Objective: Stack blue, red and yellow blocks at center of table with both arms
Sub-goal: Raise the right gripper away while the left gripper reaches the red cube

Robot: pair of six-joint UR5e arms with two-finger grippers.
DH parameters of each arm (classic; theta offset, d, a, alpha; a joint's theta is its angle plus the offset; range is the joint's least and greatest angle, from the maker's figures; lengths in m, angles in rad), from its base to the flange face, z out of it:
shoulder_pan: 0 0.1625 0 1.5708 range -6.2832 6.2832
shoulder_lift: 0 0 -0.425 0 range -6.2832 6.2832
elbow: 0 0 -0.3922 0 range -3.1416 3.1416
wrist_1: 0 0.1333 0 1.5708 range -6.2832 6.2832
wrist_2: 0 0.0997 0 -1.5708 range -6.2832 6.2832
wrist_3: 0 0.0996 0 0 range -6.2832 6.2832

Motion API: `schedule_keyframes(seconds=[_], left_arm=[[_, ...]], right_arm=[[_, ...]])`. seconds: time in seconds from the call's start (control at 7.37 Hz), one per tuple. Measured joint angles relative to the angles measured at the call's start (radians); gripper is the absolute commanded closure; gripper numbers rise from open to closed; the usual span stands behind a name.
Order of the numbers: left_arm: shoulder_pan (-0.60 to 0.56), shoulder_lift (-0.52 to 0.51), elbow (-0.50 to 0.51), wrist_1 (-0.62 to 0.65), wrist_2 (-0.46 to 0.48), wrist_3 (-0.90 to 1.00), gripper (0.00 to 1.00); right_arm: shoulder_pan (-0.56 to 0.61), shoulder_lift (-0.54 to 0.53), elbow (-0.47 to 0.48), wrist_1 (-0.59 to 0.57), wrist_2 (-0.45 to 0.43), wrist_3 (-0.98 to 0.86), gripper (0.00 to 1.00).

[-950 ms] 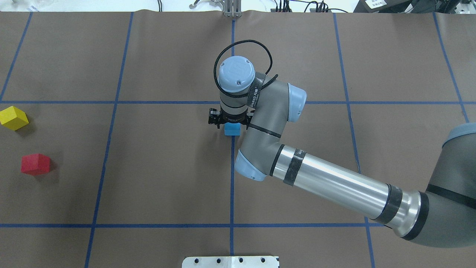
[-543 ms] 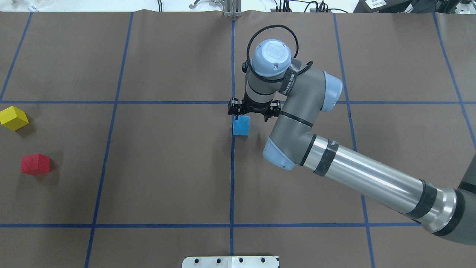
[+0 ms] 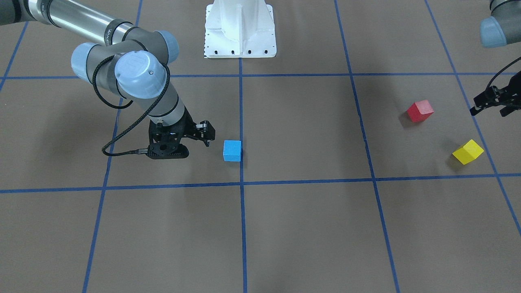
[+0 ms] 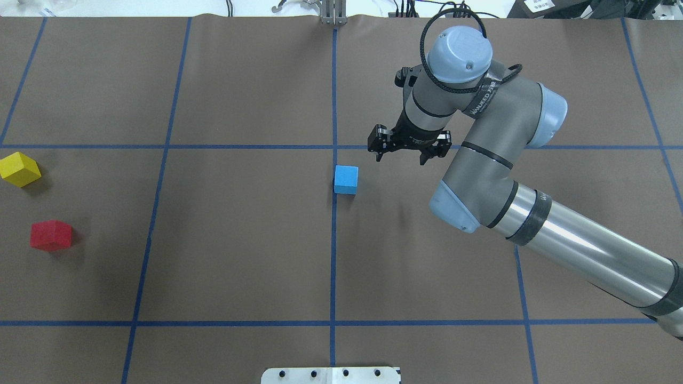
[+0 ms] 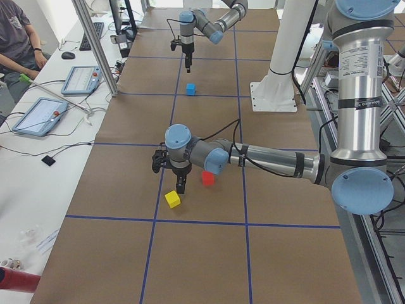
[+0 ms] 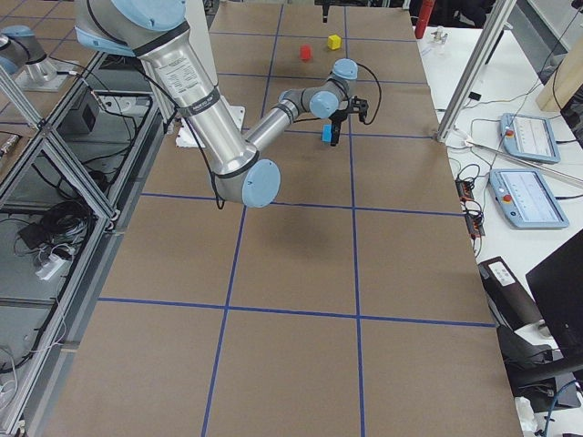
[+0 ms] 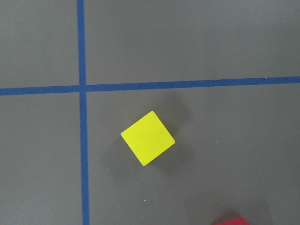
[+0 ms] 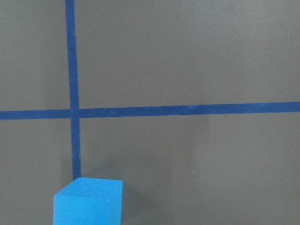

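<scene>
A: How far is the stacking on the table (image 4: 240,256)?

B: One step of three, I judge; the right arm (image 4: 560,240) fills the right side of the overhead frame, and the right gripper (image 4: 401,159) hangs spread and empty, to the upper right of the blue block (image 4: 346,179) — that block sits alone in the middle of the frame, touching the centre tape line.

A: And the other side?

B: The left gripper (image 3: 489,112), at the right edge of the front view, looks spread and holds nothing; the red block (image 4: 50,235) and the yellow block (image 4: 20,168) lie apart at the left edge of the overhead frame — neither is stacked yet.
</scene>
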Motion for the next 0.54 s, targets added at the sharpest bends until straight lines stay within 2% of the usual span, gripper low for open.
schedule_keyframes(seconds=[0.27,0.54], left_arm=[[0.15,0.004,-0.004,-0.107,0.097,-0.223,0.0],[0.257,0.025,-0.005,-0.19,0.151,-0.414,0.0]], right_arm=[[0.091,-0.136,0.124,-0.016,0.059,-0.046,0.0],[0.163,-0.265,0.2,-0.016,0.089,-0.178,0.0]])
